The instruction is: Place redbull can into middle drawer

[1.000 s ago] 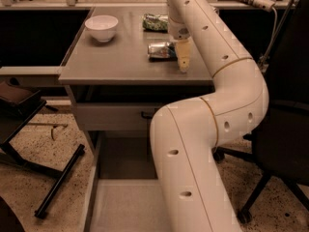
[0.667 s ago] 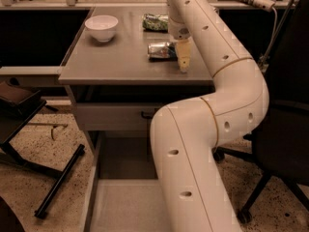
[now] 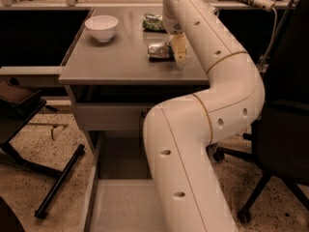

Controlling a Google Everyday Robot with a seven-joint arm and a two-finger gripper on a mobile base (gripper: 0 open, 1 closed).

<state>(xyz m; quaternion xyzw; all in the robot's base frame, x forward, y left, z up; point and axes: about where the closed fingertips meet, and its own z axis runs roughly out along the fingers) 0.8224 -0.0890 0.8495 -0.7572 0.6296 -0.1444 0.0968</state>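
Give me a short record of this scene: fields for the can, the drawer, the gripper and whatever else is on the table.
redbull can: lying on its side on the table, not in the drawer
middle drawer: pulled open below the table, right part hidden by the arm
gripper: down at the can's right end
other items: white bowl back left, green-patterned bag behind

The right end of the redbull can is covered by the gripper, which is held at the tabletop just beside it. The middle drawer is cut off by the lower edge, and its right side is hidden behind the arm. The green-patterned bag is partly masked by the arm, and the right part of the drawer front is concealed too.
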